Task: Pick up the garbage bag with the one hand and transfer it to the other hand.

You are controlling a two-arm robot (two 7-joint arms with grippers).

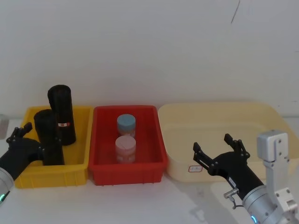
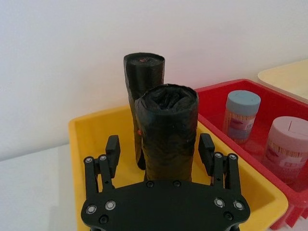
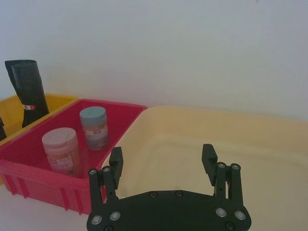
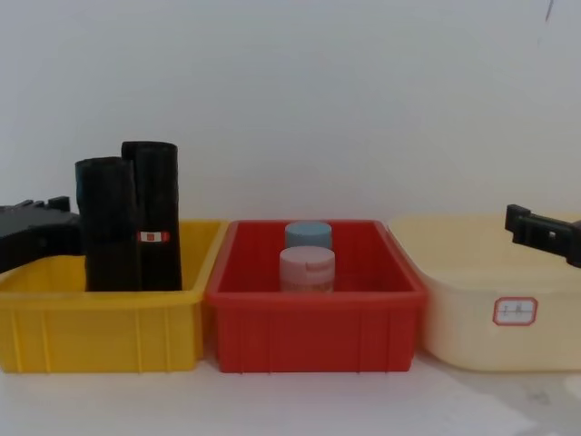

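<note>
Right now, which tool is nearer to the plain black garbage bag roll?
Left. The left tool, open, flanks the garbage bag roll; the right tool hovers by the cream bin, far off.

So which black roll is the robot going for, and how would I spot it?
Look in the yellow bin on the robot's left, beside the red bin. Two black rolls stand upright there; the garbage bag is the nearer one, between the open fingers of the left gripper. It is plain black, while the roll behind it has a red-and-white label.
</note>
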